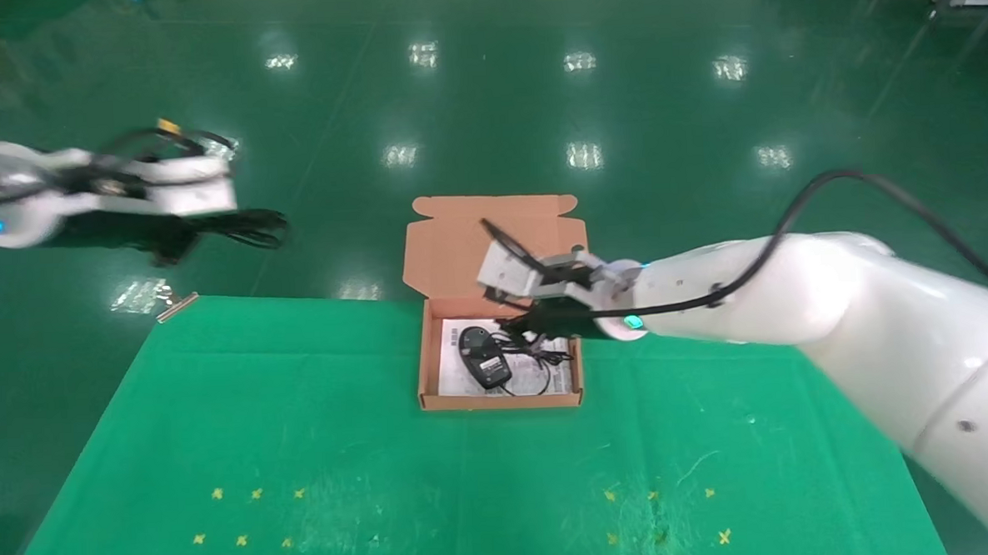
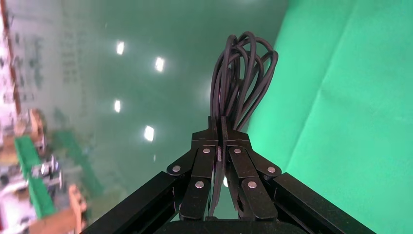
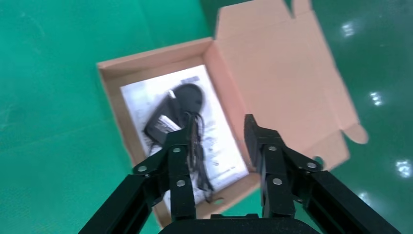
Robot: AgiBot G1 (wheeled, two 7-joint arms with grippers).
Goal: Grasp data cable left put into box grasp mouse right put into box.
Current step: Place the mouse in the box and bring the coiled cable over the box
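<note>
The salmon-pink box (image 1: 426, 355) stands open at the table's far middle, its flap lid upright. The black mouse (image 1: 484, 355) lies in it on the white printed sheet, its thin cord (image 1: 539, 360) coiled beside it. My right gripper (image 1: 519, 322) hovers open and empty just above the box's right side; the right wrist view shows the box (image 3: 114, 95) and the mouse (image 3: 180, 105) below its spread fingers (image 3: 180, 151). My left gripper (image 1: 182, 241) is raised at the far left, off the table, shut on the black data cable bundle (image 1: 246, 228), whose loops (image 2: 243, 73) stick out past the fingertips.
Green cloth covers the table (image 1: 301, 436), with small yellow cross marks near the front edge left (image 1: 250, 517) and right (image 1: 663, 516). Beyond the table is shiny green floor (image 1: 536, 100). A small metal piece (image 1: 177, 306) lies at the table's far left corner.
</note>
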